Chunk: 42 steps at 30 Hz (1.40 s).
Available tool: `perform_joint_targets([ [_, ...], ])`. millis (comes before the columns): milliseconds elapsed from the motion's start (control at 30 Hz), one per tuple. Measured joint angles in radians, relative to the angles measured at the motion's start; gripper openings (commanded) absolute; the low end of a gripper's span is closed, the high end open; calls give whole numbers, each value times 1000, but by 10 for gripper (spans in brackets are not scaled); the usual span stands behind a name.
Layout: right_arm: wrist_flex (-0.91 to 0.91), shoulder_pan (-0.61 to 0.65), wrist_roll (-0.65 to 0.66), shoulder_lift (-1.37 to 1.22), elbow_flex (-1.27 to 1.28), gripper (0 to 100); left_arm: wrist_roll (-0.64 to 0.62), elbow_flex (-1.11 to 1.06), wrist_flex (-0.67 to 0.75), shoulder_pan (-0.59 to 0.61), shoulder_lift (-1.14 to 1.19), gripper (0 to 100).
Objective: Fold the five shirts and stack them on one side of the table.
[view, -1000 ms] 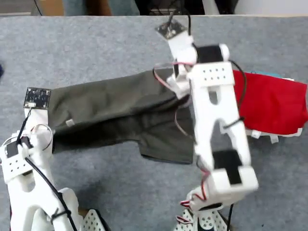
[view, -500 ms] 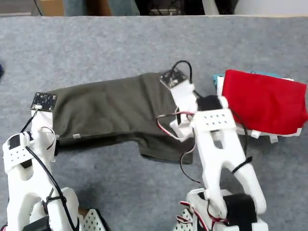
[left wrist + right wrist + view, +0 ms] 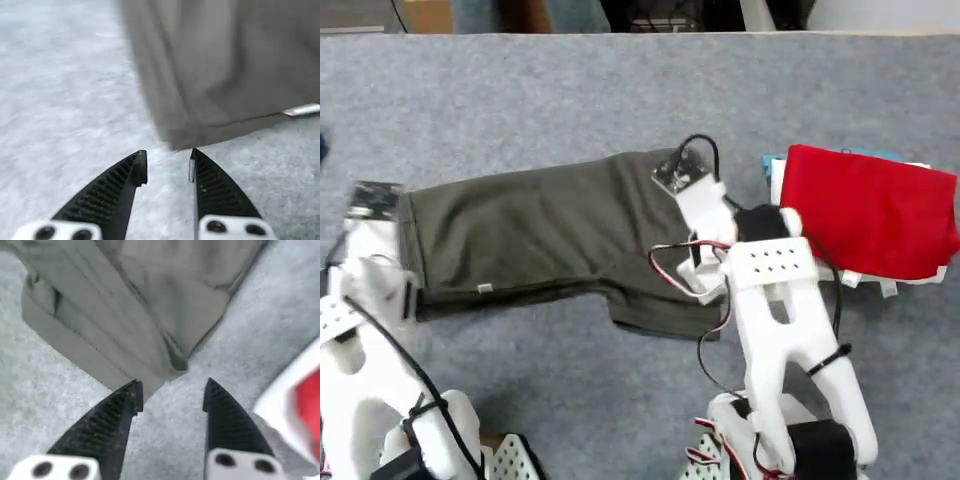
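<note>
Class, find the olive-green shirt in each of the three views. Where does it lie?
High view: the olive-green shirt lies spread across the table's middle.
Left wrist view: the shirt lies just beyond the left gripper.
Right wrist view: the shirt lies just beyond the right gripper.
Shared landmark: the grey table cover.

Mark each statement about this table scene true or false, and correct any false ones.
1. The left end effector is open and holds nothing. True.
2. The green shirt is folded into a small neat square. False: it lies stretched out long across the table, with one part sticking out along its near edge.
3. A red shirt lies folded on the table. True.
4. The right end effector is clamped on the green shirt. False: it is open, with the shirt's edge just ahead of its tips.
</note>
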<state>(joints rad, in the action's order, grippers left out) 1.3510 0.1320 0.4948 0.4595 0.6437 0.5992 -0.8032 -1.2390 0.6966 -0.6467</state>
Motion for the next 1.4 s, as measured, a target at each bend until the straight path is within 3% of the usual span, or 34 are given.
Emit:
perform_joint_targets([
  [67, 5, 0, 0, 2, -55, 183, 0, 83, -57, 46, 0, 158],
  [133, 2, 9, -20, -12, -101, 81, 0, 158, -92, 64, 0, 139],
  [167, -12, 29, -48, -37, -121, 27, 0, 193, -97, 64, 0, 102],
  [233, -58, 75, -104, -112, -157, 31, -32, 252, -101, 57, 8, 20],
  [500, -169, 193, -279, -534, -396, 15, -437, 348, 114, -245, 292, 30],
  [700, -166, 239, -295, -726, -463, 15, -672, 488, 241, -275, 672, 30],
  [967, -155, 311, -295, -680, -338, 15, -845, 560, 259, -284, 937, 29],
  [1233, -152, 330, -293, -356, 0, 15, -858, 577, 258, -284, 957, 29],
  [1400, -137, 416, -252, -163, 190, 15, -858, 577, 258, -284, 959, 29],
])
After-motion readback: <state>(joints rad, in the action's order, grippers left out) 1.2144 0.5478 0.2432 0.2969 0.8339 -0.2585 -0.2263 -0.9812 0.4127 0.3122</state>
